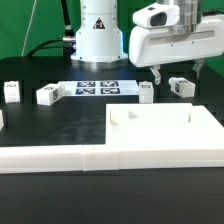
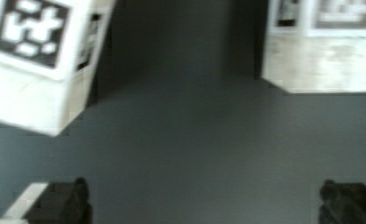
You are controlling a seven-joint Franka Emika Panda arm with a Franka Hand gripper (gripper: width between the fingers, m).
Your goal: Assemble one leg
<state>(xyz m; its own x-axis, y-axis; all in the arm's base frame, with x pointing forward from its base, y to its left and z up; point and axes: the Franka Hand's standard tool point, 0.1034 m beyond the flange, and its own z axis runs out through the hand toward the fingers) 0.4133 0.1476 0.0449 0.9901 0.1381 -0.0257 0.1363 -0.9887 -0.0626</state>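
Note:
Several small white legs with marker tags lie on the black table: two at the exterior view's left (image 1: 10, 92) (image 1: 50, 95), one near the middle (image 1: 146, 92) and one at the right (image 1: 181, 86). My gripper (image 1: 178, 72) hangs open behind the right one. In the wrist view two tagged legs (image 2: 47, 60) (image 2: 331, 50) lie on the dark table, apart from each other. My gripper (image 2: 205, 203) is open and empty, with only bare table between the dark fingertips (image 2: 55, 203).
The marker board (image 1: 97, 87) lies in front of the robot base (image 1: 98, 35). A large flat white panel (image 1: 160, 130) fills the front right, with a white strip (image 1: 40, 157) running along the front left.

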